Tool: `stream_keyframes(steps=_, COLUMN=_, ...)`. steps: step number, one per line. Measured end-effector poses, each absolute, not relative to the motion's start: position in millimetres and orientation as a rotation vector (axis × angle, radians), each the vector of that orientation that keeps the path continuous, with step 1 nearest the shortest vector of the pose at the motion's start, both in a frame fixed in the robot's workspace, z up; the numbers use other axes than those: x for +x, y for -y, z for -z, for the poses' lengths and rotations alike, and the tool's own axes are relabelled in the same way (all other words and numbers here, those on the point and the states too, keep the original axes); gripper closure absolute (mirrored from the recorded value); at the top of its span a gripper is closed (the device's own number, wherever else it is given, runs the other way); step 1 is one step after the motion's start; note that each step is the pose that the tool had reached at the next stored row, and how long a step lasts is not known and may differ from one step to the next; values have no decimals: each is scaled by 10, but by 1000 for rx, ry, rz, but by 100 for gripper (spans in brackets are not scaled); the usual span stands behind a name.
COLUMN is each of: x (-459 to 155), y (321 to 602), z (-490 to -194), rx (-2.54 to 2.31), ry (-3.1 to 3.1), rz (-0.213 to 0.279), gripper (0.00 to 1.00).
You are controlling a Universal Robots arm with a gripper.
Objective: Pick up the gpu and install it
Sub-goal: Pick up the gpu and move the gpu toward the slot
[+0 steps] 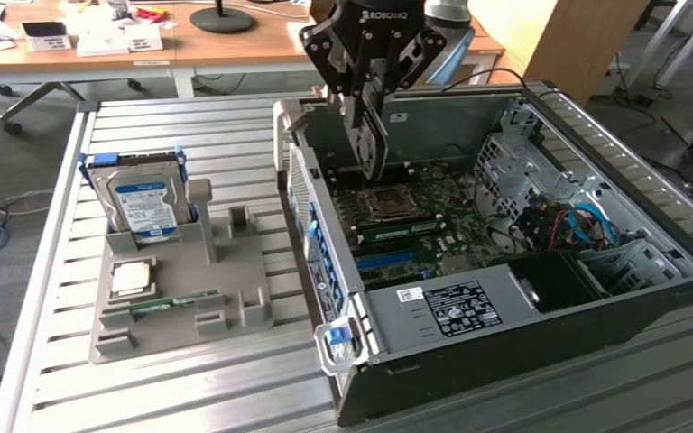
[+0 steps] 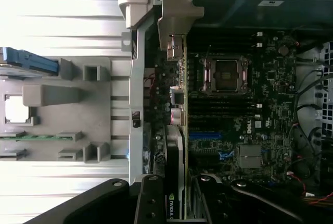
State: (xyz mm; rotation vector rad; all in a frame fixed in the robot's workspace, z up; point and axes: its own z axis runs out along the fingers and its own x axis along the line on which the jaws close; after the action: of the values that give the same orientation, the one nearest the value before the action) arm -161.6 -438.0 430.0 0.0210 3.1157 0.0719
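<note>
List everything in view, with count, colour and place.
computer case: one, black, open, exterior view's right
graphics card: one, dark, held over the case
motherboard: one, dark, inside case
power supply: one, silver, inside case
tray: one, grey, exterior view's left
hard drive: one, silver and blue, upright in tray
processor chip: one, silver, on tray
memory stick: one, green, on tray
table: one, grey slats, under everything
jaws: one pair, black, shut on graphics card

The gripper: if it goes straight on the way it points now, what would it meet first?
Probably the motherboard inside the open case, beside the CPU socket. The gripper is shut on the gpu, so the card's lower edge would touch first. Depth is unclear.
</note>
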Motion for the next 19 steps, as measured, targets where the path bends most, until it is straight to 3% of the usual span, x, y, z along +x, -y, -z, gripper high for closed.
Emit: stream_keyframes(steps=19, x=-1099, y=4373, z=-4301, rx=21, ry=-3116, rz=-72, gripper=73)
